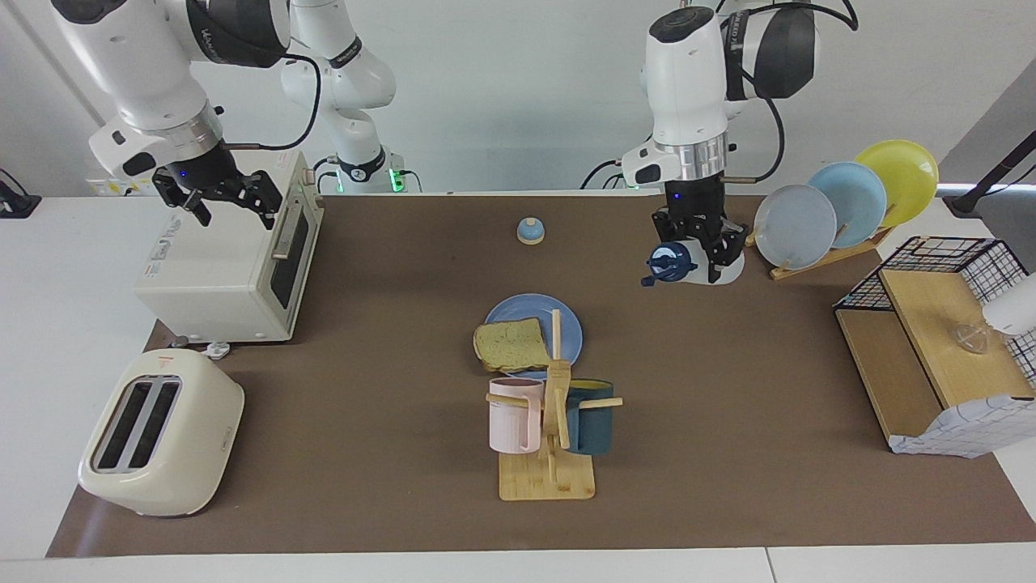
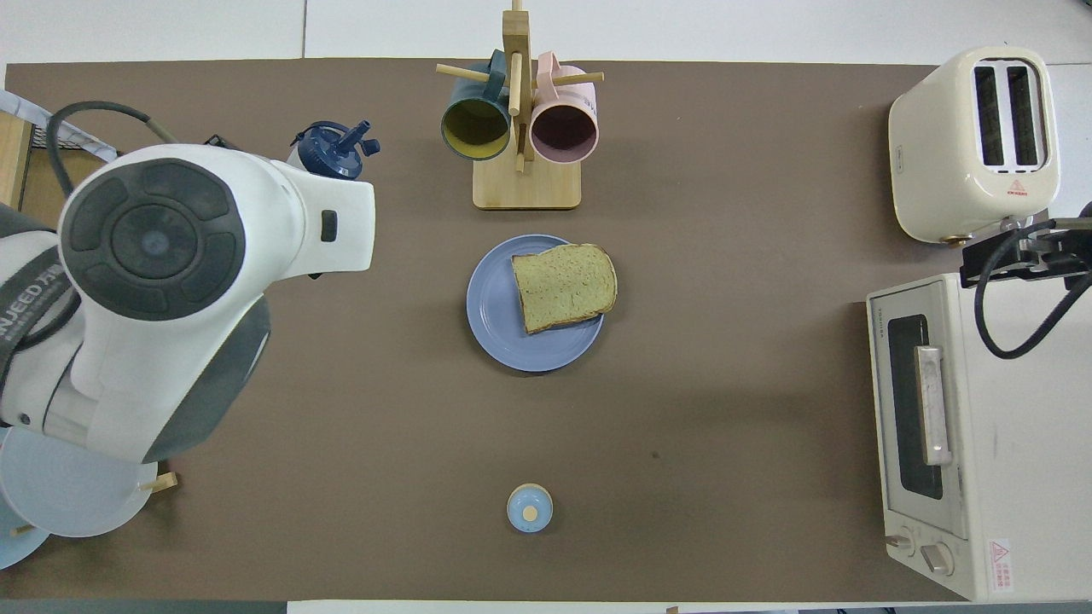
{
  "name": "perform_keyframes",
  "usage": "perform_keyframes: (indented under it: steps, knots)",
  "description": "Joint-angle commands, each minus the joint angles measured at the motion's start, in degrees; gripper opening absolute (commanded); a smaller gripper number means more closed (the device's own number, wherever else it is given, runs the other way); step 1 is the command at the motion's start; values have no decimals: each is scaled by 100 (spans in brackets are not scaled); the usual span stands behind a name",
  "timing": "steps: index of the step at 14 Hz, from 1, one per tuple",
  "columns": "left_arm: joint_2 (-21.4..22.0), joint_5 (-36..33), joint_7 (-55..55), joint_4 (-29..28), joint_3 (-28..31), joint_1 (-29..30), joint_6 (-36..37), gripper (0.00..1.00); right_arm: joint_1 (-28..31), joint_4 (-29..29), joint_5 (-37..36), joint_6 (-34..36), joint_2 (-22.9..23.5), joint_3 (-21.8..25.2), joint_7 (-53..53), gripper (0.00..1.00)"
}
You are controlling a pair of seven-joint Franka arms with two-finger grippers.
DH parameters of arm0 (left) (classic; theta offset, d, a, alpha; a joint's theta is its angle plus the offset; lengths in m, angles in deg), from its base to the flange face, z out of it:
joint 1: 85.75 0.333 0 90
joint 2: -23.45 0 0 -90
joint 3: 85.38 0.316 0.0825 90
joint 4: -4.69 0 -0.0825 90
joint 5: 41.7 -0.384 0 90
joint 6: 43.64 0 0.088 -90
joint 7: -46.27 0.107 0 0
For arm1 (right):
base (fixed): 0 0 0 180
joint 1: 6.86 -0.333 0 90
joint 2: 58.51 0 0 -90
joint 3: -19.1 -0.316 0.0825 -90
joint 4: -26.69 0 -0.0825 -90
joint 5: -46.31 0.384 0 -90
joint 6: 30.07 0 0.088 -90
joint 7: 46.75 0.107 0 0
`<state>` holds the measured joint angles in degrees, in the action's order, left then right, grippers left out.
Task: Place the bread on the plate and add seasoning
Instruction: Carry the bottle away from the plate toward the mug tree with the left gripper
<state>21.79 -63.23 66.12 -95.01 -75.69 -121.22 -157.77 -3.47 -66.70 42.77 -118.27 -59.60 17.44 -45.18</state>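
The bread [image 1: 510, 344] [image 2: 563, 286], a square tan slice, lies on the round blue plate [image 1: 566, 320] [image 2: 496, 328] in the middle of the mat, overhanging its rim toward the right arm's end. My left gripper [image 1: 702, 257] is shut on the seasoning [image 1: 673, 263] [image 2: 333, 147], a whitish bottle with a navy cap. It holds the bottle tilted in the air over the mat beside the plate rack. In the overhead view the arm hides that gripper. My right gripper [image 1: 220, 198] [image 2: 1024, 256] waits open over the toaster oven.
A blue bell [image 1: 530, 231] [image 2: 529, 507] sits nearer the robots than the plate. A mug rack [image 1: 549, 474] [image 2: 525, 183] stands just past the plate. Toaster [image 1: 162, 433] and toaster oven [image 1: 227, 267] are at the right arm's end. Plate rack [image 1: 842, 206] and wire shelf [image 1: 939, 340] are at the left arm's end.
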Motion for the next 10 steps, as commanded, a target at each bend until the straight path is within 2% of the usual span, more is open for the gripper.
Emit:
perform_keyframes:
  steps: [1, 5, 10]
  knots:
    - [316, 455, -139, -698, -55, 416, -924, 0, 83, -83, 108, -39, -58, -35, -140, 100]
    - [562, 965, -384, -1516, -64, 883, -2278, 0, 83, -83, 108, -39, -58, -35, -140, 100]
    - [685, 1283, -1411, -2333, -55, 1007, -3850, 0, 83, -83, 108, -39, -58, -35, -140, 100]
